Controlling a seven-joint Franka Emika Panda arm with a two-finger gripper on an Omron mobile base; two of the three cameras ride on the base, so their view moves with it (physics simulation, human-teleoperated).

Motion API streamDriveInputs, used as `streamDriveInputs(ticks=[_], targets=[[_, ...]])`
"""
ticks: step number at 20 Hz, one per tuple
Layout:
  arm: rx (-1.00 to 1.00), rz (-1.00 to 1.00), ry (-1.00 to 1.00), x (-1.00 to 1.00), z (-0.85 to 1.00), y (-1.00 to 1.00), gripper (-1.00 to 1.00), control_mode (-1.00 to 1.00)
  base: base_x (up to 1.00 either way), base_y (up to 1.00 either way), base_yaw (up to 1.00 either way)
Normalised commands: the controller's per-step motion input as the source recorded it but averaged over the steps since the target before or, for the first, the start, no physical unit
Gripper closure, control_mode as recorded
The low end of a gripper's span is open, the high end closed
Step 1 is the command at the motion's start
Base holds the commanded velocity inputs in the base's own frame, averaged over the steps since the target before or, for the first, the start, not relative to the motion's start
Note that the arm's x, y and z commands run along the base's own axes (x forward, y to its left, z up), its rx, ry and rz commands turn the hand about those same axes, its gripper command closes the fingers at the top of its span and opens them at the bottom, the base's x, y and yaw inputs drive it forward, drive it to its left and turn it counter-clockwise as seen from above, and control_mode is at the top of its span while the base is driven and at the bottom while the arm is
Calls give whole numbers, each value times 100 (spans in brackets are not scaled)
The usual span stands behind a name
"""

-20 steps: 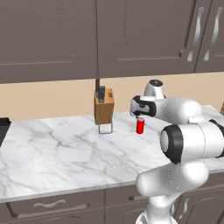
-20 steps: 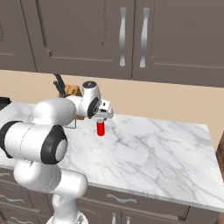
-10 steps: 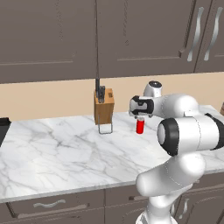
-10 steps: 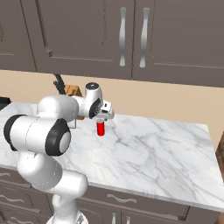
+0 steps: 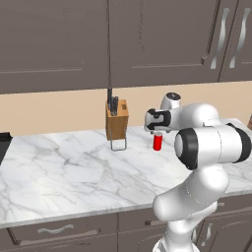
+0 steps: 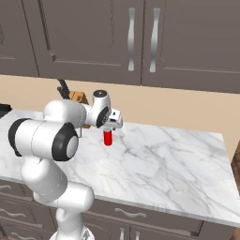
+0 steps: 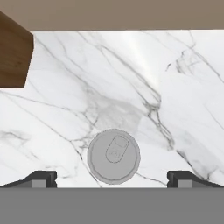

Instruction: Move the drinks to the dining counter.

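A marble surface [image 5: 59, 172] runs across the scene under dark grey upper cabinets [image 5: 147, 39], with a tan wall strip between them. This is the kitchen counter where the work begins, not the dining counter the task names.

The white arm [image 5: 206, 147] rises from the near edge and bends back toward the far side of the surface. Over the last second its elbow has swung a little while the hand has stayed above the same spot, so the change is a small settling of the arm over its target.

A wooden knife block [image 5: 117, 119] stands on the far part of the surface, to the left of the hand in the left base view, apart from the can.

The gripper [image 5: 156, 131] points straight down, its jaws spread wide and holding nothing.

The small red can [image 5: 157, 141] stands upright on the marble directly beneath the jaws. From the hand view its grey top [image 7: 113, 154] with the pull tab sits between the two fingertips [image 7: 41, 179], roughly midway.

Judging from this, the can is lined up for a pick but not yet grasped; no drink has been moved. The likely next step is a descent and a close around the can.
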Motion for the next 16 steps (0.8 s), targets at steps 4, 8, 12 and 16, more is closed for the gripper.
streamDriveInputs(ticks=[4,8,12,16], targets=[[0,0,0,0,-7,0,-100,-100,0,0,0],[0,0,0,0,-8,0,-100,-100,0,0,0],[0,0,0,0,-10,0,-100,-100,0,0,0],[0,0,0,1,-8,0,-100,-100,0,0,0]])
